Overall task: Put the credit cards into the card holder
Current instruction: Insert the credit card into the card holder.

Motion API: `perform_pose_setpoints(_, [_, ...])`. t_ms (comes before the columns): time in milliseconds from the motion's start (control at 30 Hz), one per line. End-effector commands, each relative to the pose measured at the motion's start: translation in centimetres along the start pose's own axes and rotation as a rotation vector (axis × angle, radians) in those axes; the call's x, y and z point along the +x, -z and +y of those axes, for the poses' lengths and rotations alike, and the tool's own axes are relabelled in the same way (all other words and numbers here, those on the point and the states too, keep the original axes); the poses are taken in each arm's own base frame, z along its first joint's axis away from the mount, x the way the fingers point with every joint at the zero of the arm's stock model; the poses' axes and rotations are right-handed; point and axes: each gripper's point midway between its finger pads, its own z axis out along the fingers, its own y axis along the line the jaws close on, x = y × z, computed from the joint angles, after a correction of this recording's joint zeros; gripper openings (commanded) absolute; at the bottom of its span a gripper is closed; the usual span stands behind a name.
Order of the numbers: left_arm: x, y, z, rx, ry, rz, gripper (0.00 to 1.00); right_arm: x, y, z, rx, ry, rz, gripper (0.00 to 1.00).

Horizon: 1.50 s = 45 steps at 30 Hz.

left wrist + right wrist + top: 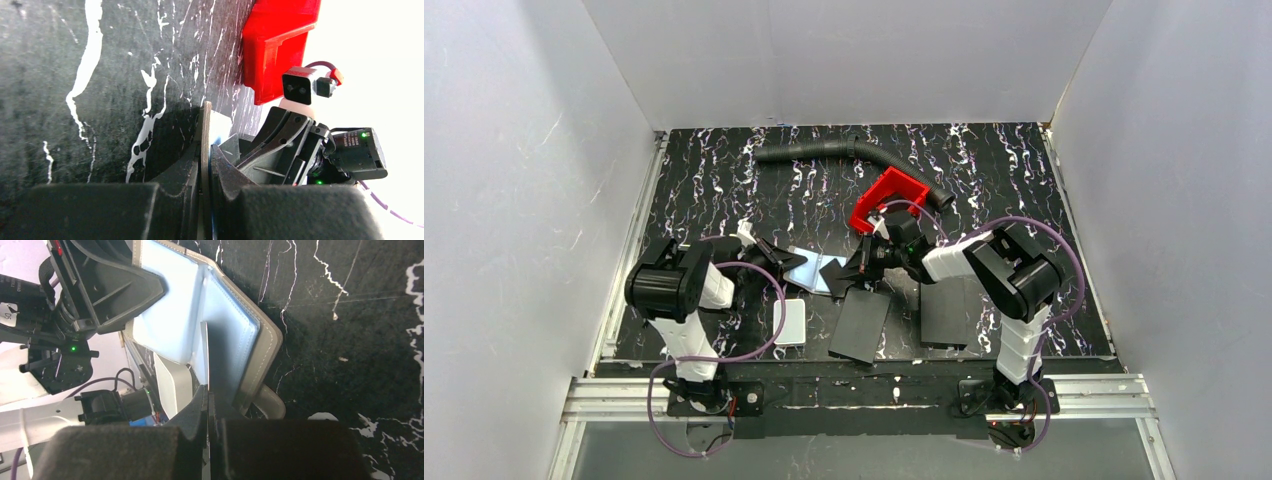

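Credit card (205,360): one in sight, only its thin edge showing from the right wrist; from above, one dark face shows over the holder's right half, beside the right claw; further cards not made out.
White box (790,322): one, nearest the arm bases, flat on tabletop (1024,170), just near of the left arm's wrist.
Black panels (861,325): two, flat, side by side near the front edge; right-hand panel (946,312) partly covered by the right arm.
Left claw (206,150): clamped on one flap of the holder, flap seen edge-on between the fingers.
Right claw (207,392): pinched closed on the credit card's near end.
Card holder (235,325): one, unfolded between the two claws at mid-tabletop; pale blue inner faces turned to the right wrist camera, grey-brown rim around them; clasp tab (272,402) at the near corner; resting or lifted, impossible to tell.
Card direction: long axis straight away from right claw, along the holder's fold, far end against a blue inner face; inside a pocket or only laid against it, impossible to tell.
Red tray (887,198): one, just beyond right claw.
Hose (854,152): one, black, ribbed, curved along the far side.
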Motion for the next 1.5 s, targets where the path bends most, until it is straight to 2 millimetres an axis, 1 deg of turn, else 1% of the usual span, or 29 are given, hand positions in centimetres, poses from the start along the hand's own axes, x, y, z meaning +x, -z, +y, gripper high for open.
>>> perform_pose_setpoints(0, [-0.2, 0.2, -0.2, 0.036, 0.012, -0.01, 0.0, -1.1, 0.4, 0.4, 0.035, 0.058, -0.028, 0.01])
perform_pose_setpoints(133, [-0.1, 0.3, 0.0, 0.038, 0.022, -0.016, 0.0, -1.3, -0.1, 1.3, -0.008, 0.054, -0.018, 0.01])
perform_pose_setpoints(300, [-0.2, 0.4, -0.2, 0.04, 0.017, -0.022, 0.0, -1.5, -0.1, 1.5, -0.003, 0.069, -0.021, 0.01])
perform_pose_setpoints(500, [-0.1, 0.3, 0.0, 0.04, 0.024, -0.018, 0.0, -1.2, -0.5, 3.4, -0.115, 0.05, -0.007, 0.01])
perform_pose_setpoints(633, [-0.1, 0.3, 0.2, 0.037, 0.029, -0.022, 0.0, -1.0, -0.9, 3.4, -0.122, 0.036, -0.001, 0.01])
perform_pose_setpoints(700, [-0.1, 0.3, 0.4, 0.032, 0.033, -0.024, 0.0, -1.0, -0.9, 3.5, -0.131, 0.038, 0.0, 0.01])
perform_pose_setpoints(933, [-0.1, 0.2, 0.9, 0.032, 0.057, -0.028, 0.0, -1.0, -0.5, 5.0, -0.203, 0.032, -0.003, 0.01])
perform_pose_setpoints(1000, [-0.2, 0.2, 0.9, 0.034, 0.058, -0.03, 0.0, -1.0, -0.6, 4.5, -0.182, 0.022, -0.002, 0.01])
perform_pose_setpoints(1133, [-0.1, 0.3, 0.9, 0.034, 0.057, -0.029, 0.0, -0.8, -1.0, 1.3, -0.027, 0.043, -0.001, 0.01])
perform_pose_setpoints(1200, [0.0, 0.4, 0.9, 0.033, 0.056, -0.028, 0.0, -0.7, -1.0, 1.0, -0.016, 0.038, 0.002, 0.01])
perform_pose_setpoints(1267, [0.0, 0.4, 1.1, 0.031, 0.059, -0.027, 0.0, -0.7, -1.2, 1.6, -0.05, 0.025, 0.009, 0.01])
perform_pose_setpoints(1367, [0.0, 0.4, 1.0, 0.037, 0.063, -0.028, 0.0, -0.8, -1.3, 3.1, -0.147, 0.016, 0.002, 0.01])
perform_pose_setpoints(1467, [0.0, 0.4, 0.8, 0.042, 0.066, -0.03, 0.0, -0.8, -1.2, 4.1, -0.217, -0.004, -0.004, 0.01])
